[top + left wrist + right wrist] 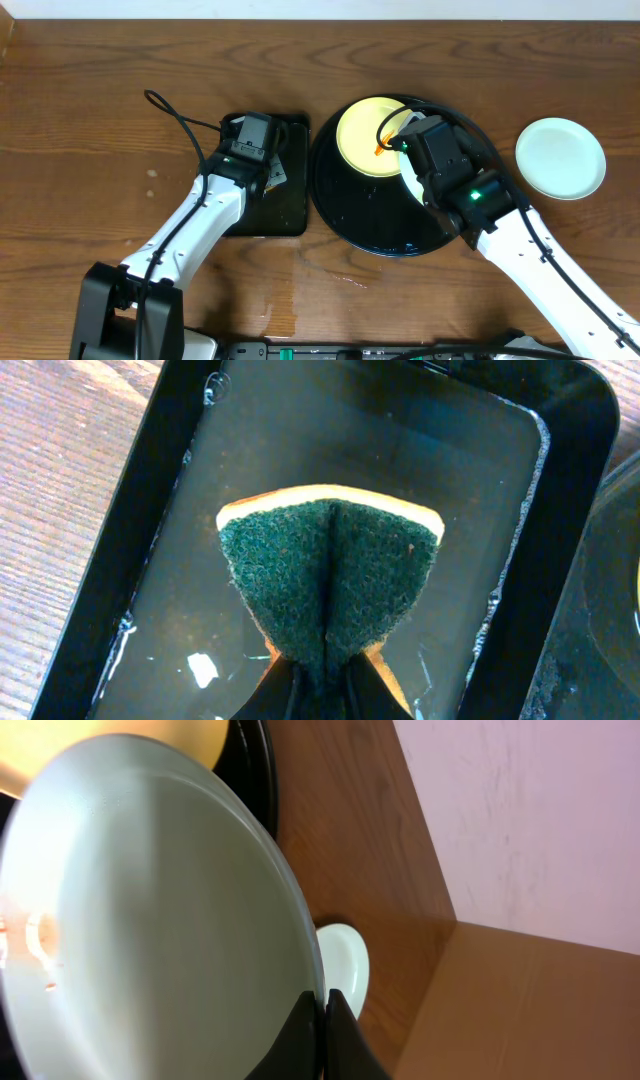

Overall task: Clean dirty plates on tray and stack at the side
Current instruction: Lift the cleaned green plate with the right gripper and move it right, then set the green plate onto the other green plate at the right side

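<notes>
Green scouring fibre fills the left wrist view: a sponge (330, 570), yellow-backed, is pinched double by the left fingers (322, 695), which are clenched on its lower end so that the green face folds along a centre seam. It hangs over the rectangular tray (560, 510), a black dish with a glossy wet-looking floor, which sits on the wooden worktop (60, 480) just left of the round tray (350, 210); whether the sponge touches the dish floor cannot be told. Close to the right wrist camera, the right fingers (325, 1030) are clamped on the rim of a mint plate (150, 920), one finger on each face, and faint orange-red marks (40, 935) show near its far edge. From overhead this plate is mostly hidden under the right arm and lies over the right half of the round tray, overlapping the edge of the yellow plate (365, 135); whether it is lifted clear cannot be told. The yellow plate rests in the tray's back part and carries an orange smear (380, 150) at its right edge. A second mint plate (560, 158) lies alone on the worktop, well to the right of the round tray.
</notes>
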`<state>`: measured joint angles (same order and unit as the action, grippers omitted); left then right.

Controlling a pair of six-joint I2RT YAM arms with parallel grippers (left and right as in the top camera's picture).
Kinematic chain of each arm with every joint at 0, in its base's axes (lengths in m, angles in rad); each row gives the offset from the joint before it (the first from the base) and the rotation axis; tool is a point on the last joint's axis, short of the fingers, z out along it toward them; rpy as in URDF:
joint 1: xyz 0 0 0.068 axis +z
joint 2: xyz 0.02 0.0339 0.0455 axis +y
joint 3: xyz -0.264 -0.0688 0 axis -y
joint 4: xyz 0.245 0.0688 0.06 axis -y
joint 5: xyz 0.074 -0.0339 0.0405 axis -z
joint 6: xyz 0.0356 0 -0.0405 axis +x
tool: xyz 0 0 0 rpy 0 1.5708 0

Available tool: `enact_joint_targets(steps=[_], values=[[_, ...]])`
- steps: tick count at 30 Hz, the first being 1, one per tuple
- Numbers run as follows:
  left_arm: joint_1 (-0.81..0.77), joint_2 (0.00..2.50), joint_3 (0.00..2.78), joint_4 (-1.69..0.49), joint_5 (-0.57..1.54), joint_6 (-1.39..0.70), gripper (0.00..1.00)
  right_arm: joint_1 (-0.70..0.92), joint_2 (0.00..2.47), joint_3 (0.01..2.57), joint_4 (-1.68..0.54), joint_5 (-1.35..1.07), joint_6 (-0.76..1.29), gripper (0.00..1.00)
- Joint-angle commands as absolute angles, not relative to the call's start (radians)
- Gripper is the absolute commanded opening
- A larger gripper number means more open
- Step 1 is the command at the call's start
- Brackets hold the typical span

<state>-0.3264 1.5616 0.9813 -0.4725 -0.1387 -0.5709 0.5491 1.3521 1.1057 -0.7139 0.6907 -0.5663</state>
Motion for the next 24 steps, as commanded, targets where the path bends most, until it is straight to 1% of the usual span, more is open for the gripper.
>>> enact_joint_targets(steps=[1, 18, 20, 24], values=[[-0.323, 1.556, 0.978, -0.478, -0.158, -0.557, 0.12, 0.558, 1.335, 1.131, -0.708, 0.733, -0.58, 0.01], [-0.323, 1.556, 0.978, -0.478, -0.158, -0.558, 0.12, 0.558, 1.335, 1.131, -0.692, 0.737, -0.581, 0.01], [-0.323, 1.556, 0.978, -0.478, -0.158, -0.558, 0.12, 0.558, 1.335, 1.131, -0.687, 0.736, -0.564, 0.01], [-0.323, 1.556, 0.978, -0.478, -0.158, -0.558, 0.12, 0.54, 1.335, 1.131, -0.672, 0.704, -0.463, 0.01]])
